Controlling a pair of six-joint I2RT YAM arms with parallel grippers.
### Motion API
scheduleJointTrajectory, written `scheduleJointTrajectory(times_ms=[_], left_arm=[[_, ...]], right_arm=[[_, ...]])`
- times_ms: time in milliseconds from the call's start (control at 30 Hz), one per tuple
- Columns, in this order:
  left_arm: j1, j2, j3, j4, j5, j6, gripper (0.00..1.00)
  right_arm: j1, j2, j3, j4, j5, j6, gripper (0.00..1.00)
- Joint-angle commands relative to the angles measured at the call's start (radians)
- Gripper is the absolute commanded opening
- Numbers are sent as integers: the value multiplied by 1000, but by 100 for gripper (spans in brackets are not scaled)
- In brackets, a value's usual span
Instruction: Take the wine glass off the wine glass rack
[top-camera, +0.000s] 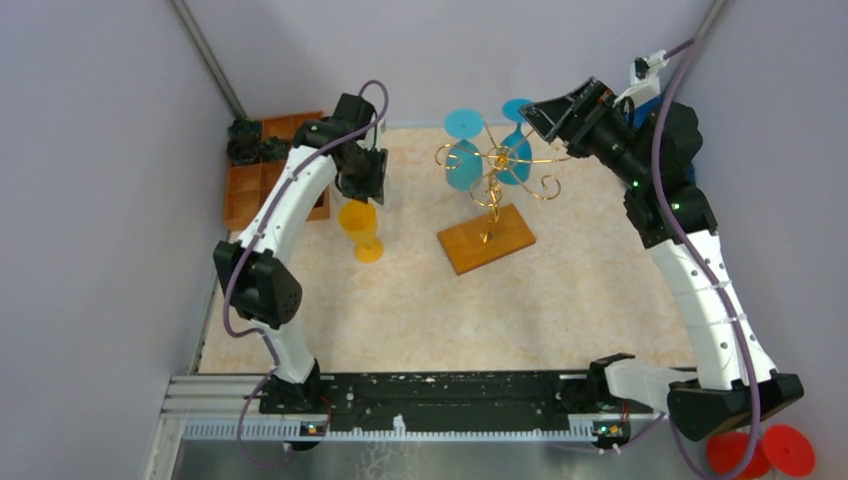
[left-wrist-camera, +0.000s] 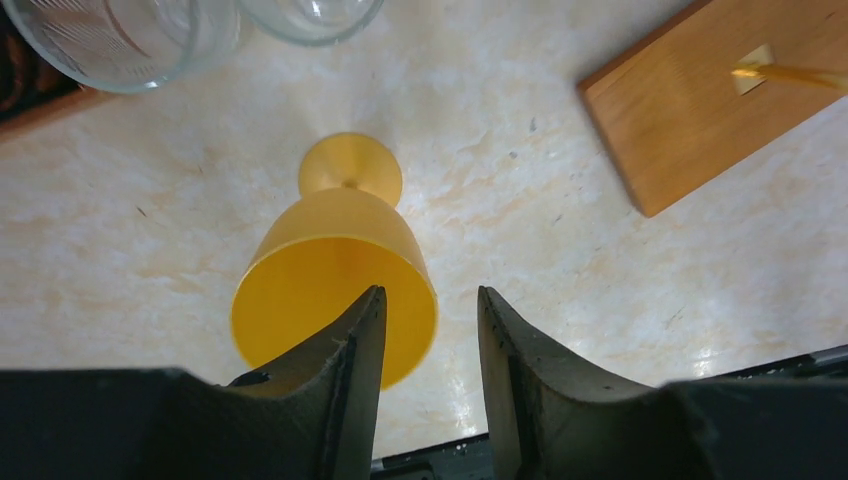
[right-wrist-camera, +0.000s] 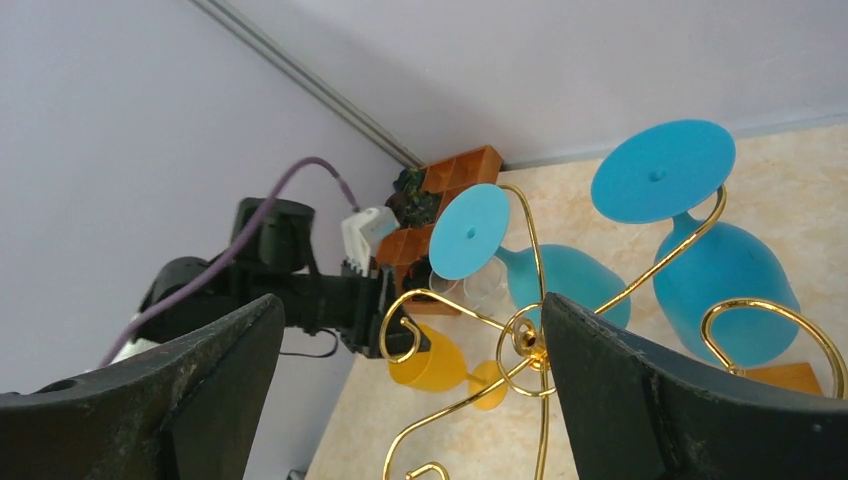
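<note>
The wine glass (top-camera: 362, 228), yellow, stands upright on the surface (top-camera: 560, 310) at nine o'clock from the wine glass rack (top-camera: 487, 240), apparently parked clear of it, its rim loosely between the spread left fingers (left-wrist-camera: 345, 400), while the wide-spread right fingers (right-wrist-camera: 650, 390) face two hanging blue glasses (right-wrist-camera: 725, 270).

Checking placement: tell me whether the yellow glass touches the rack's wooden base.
Apart. Left wrist view shows bare table between yellow glass and wooden base.

Free room is left on the beige marbled tabletop (top-camera: 450, 320) before the gold wire rack (top-camera: 487, 240). Its post is hemmed by curled arms and two hanging blue wine glasses (top-camera: 463, 168); leftward, passage is narrowed by an upright yellow goblet (top-camera: 360, 225).
</note>
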Motion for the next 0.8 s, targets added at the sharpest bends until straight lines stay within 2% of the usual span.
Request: scheduleJointTrajectory(times_ms=[0,133,233,367,467,567,633,767], left_arm=[[-16,-89,122,-57,22,8,46],[-20,-146,161,-47,38,16,46],[-19,-199,156,31,96,19,47],[-17,-237,141,226,279,-35,53],[-16,-238,91,427,431,-119,53],[-16,-222,27,602,478,-198,53],[-14,-184,23,674,491,-238,53],[-14,-104,43,781,608,-330,48]], right_arm=[[-7,16,12,57,-23,9,99],[-7,32,12,67,-31,15,99],[-6,53,19,89,-54,15,98],[-6,89,67,73,-67,6,98],[-7,87,68,77,-61,4,98],[-7,72,54,83,-62,3,97],[-7,62,45,83,-62,0,97],[-7,52,42,69,-46,-19,96]])
